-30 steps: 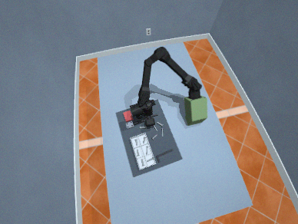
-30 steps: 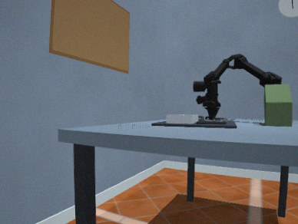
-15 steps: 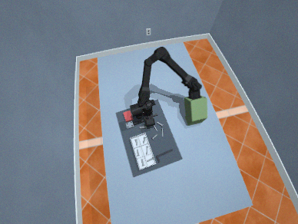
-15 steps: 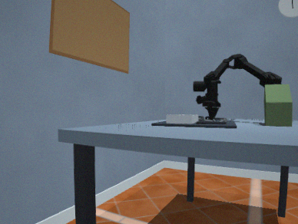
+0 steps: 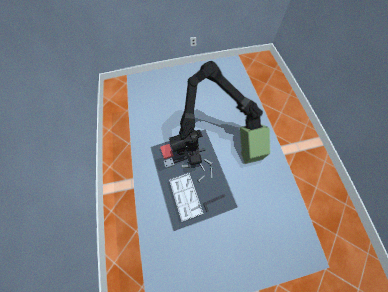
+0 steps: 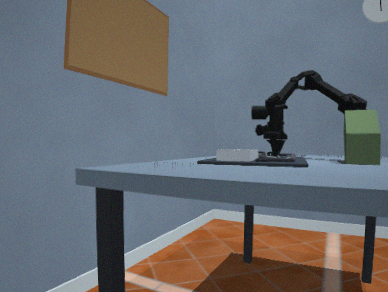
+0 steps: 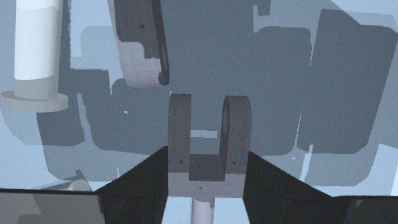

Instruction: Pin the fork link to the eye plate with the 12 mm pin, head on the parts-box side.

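In the wrist view my gripper [image 7: 204, 154] is shut on the base of the grey fork link [image 7: 209, 145], whose two cheeks point away from the camera. Just beyond and left of the cheeks lies a grey eye plate [image 7: 142, 45] with a rounded end, apart from the fork. A pale pin with a flanged head [image 7: 34, 60] lies at the far left. In the top view the gripper [image 5: 186, 154] is low over the far end of the dark mat [image 5: 195, 182]. In the exterior view the gripper [image 6: 276, 146] points straight down at the mat.
A white parts box [image 5: 186, 197] with compartments sits on the mat's near half and shows in the exterior view [image 6: 237, 154]. A red block [image 5: 164, 151] lies left of the gripper. Loose pins [image 5: 206, 168] lie to its right. The green base block [image 5: 255, 143] stands at the right.
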